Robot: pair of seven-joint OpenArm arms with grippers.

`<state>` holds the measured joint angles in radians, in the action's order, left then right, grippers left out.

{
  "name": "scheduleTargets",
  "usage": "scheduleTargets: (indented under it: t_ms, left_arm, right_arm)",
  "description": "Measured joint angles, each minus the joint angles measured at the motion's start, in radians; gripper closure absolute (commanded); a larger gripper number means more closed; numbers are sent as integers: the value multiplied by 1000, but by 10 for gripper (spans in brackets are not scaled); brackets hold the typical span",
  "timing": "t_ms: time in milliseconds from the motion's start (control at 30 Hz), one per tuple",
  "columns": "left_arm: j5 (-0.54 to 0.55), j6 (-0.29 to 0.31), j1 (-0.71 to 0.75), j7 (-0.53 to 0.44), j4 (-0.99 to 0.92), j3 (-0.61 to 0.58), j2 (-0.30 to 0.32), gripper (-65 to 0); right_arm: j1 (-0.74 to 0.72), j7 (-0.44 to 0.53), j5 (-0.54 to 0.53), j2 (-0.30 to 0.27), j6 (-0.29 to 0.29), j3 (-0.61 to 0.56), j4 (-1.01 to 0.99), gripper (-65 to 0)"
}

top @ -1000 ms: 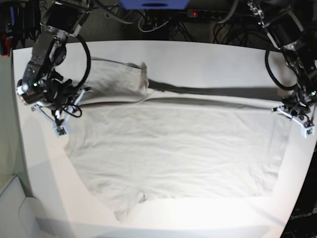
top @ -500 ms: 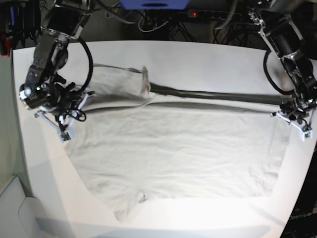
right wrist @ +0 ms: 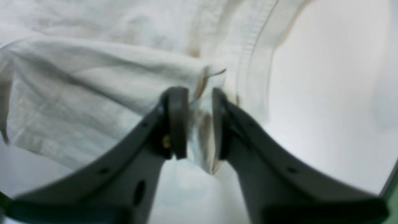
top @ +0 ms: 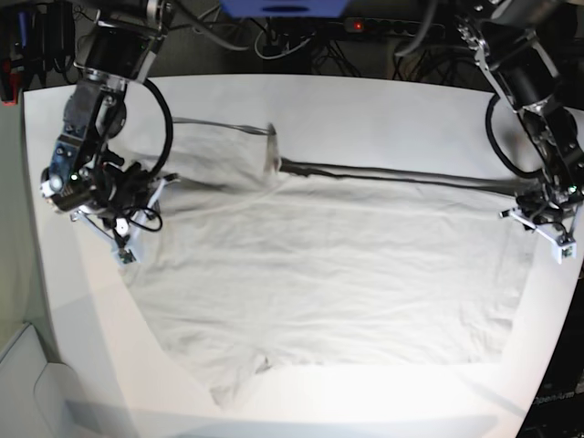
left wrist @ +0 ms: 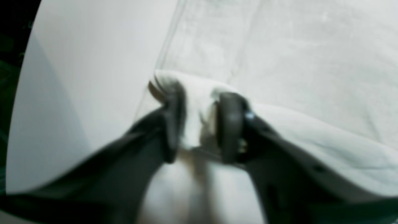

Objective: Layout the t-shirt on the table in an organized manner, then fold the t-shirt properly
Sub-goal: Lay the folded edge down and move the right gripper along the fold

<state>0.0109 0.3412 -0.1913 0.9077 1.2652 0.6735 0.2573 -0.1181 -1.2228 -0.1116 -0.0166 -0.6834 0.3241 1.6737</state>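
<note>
T-shirt: spread flat across table, top edge folded over itself, long fold line running side to side. Left gripper: jaws parted, bunched fabric corner between them at shirt's edge. Right gripper: jaws slightly apart, hem fold between them.

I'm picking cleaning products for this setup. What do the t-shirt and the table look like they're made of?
The t-shirt: soft woven or knit cloth, probably cotton, matte light grey-beige; it wrinkles, and a stitched hem shows in the right wrist view. The table: a hard, smooth white top, likely laminate or painted board, matte with a soft sheen; the exact material cannot be told.
</note>
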Motion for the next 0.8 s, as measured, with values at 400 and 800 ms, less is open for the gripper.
scheduleTargets:
  t_ms: [400, 800]
  left_arm:
    - [1, 1, 8, 0, 13, 5, 1, -650]
    - [5, 0, 7, 0, 11, 5, 0, -650]
  right_arm:
    - [116, -1, -6, 22, 0, -2, 138, -294]
    - [247, 8, -4, 81, 0, -3, 148, -292]
